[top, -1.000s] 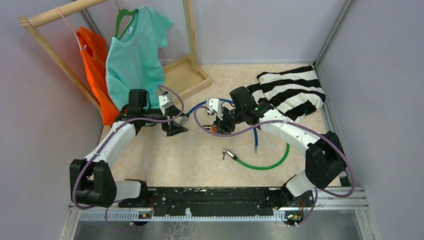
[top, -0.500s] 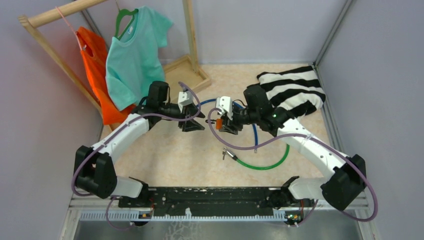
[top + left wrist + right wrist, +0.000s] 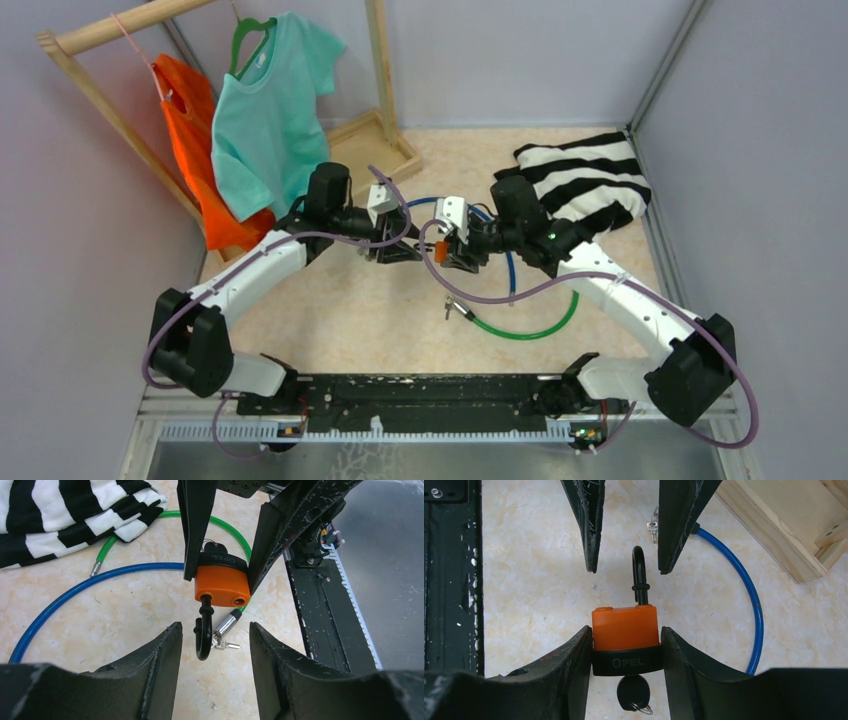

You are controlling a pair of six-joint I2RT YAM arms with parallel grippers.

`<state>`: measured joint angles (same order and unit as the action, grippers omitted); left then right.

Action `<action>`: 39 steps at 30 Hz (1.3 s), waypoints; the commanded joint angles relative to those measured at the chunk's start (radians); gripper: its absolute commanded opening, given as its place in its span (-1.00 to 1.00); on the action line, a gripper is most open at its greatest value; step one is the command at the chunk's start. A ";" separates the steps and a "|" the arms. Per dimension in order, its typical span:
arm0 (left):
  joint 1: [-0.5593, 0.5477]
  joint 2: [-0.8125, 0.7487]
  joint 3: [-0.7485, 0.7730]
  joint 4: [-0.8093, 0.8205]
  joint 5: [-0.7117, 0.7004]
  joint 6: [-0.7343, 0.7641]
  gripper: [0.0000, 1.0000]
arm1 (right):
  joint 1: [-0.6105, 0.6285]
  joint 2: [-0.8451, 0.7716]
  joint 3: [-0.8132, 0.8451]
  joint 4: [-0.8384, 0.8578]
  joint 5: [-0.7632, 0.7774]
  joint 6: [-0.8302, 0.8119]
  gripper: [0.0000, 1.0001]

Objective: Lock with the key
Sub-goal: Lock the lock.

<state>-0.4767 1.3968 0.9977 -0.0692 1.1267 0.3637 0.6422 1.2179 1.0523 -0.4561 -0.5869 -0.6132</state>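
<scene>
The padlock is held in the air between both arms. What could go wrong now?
The black shackle of the orange padlock is swung away from its empty hole, so the left tool may push it askew. The right tool pinches only the padlock's sides; that push could twist it loose.

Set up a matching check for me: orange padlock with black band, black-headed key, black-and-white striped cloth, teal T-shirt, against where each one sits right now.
Things:
1. orange padlock with black band
2. black-headed key
3. black-and-white striped cloth
4. teal T-shirt

Places:
A. hanging on the wooden rack
B. inserted in the padlock's base
C. clamped in the right gripper
D. crumpled at the table's far right corner

Pairs: 1-C, 2-B, 3-D, 4-A
</scene>
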 commanded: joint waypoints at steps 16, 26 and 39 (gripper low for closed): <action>-0.016 0.024 -0.026 0.049 -0.012 0.003 -0.33 | -0.021 -0.035 0.005 0.094 -0.051 0.024 -1.00; -0.016 0.013 -0.023 0.112 0.022 -0.074 -1.00 | -0.022 -0.024 -0.012 0.144 -0.007 0.068 -1.00; -0.016 0.013 0.024 0.160 0.058 -0.109 -1.00 | -0.054 -0.031 -0.028 0.183 0.031 0.152 0.25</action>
<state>-0.4824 1.4193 0.9943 0.0025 1.1053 0.3115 0.6216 1.2179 1.0317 -0.3779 -0.5663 -0.4992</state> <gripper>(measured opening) 0.028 0.569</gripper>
